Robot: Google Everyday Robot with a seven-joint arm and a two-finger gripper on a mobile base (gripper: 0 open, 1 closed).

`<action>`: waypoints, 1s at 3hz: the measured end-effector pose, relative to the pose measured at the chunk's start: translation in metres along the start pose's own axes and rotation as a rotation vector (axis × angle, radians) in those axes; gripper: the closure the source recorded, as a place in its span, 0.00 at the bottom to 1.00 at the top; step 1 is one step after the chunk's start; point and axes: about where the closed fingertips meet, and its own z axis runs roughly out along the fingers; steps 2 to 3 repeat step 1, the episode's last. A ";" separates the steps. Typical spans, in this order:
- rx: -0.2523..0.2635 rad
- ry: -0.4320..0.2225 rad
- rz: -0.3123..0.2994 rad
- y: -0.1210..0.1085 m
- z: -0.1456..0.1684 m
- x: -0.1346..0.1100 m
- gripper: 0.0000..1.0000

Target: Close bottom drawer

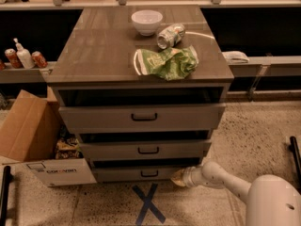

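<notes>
Cabinet top (94, 51): bowl (146, 21) at back, can (170, 35) on its side beside it, green bag (164, 62) in front. My gripper (179, 177): down by the floor (254, 135), at right end of bottom drawer (136, 174).
</notes>
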 end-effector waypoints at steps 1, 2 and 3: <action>-0.019 -0.024 -0.055 0.027 -0.032 0.012 1.00; -0.019 -0.024 -0.055 0.027 -0.032 0.012 1.00; -0.019 -0.024 -0.055 0.027 -0.032 0.012 1.00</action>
